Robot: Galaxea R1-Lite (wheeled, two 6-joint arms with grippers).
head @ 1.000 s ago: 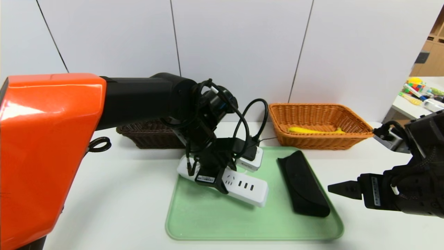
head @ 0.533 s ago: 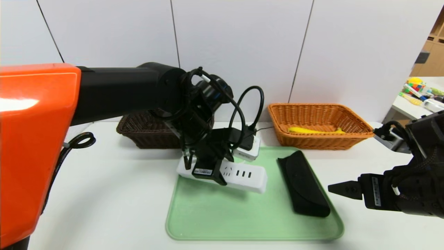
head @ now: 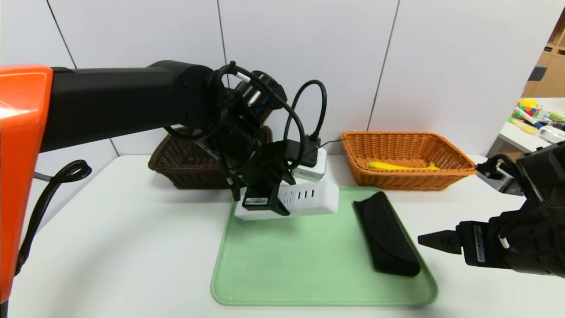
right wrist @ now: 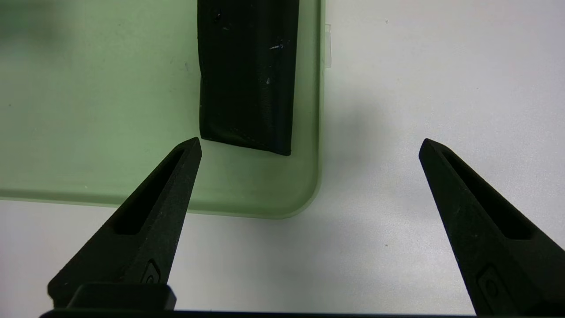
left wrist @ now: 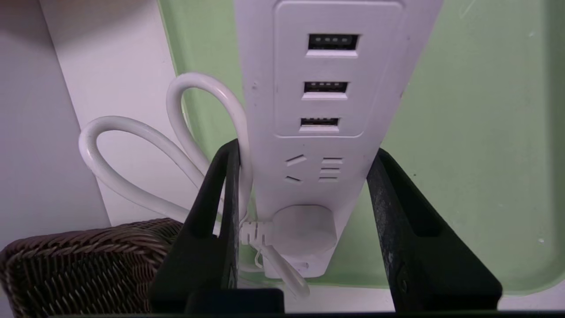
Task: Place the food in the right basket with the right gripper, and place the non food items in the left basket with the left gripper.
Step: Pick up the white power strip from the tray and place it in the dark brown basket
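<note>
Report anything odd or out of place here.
No spill or damage stands out. One oddity: the white plastic power strip hangs askew in the black left gripper above the green rectangular tray, its looped white cord sticking out loose beside it.

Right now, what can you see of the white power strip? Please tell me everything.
The power strip is long, glossy, plastic-looking, with three USB ports and slotted sockets. A round plug sits near one end; looped white cable lies alongside. The left end effector grips its sides, holding it above the green tray.
</note>
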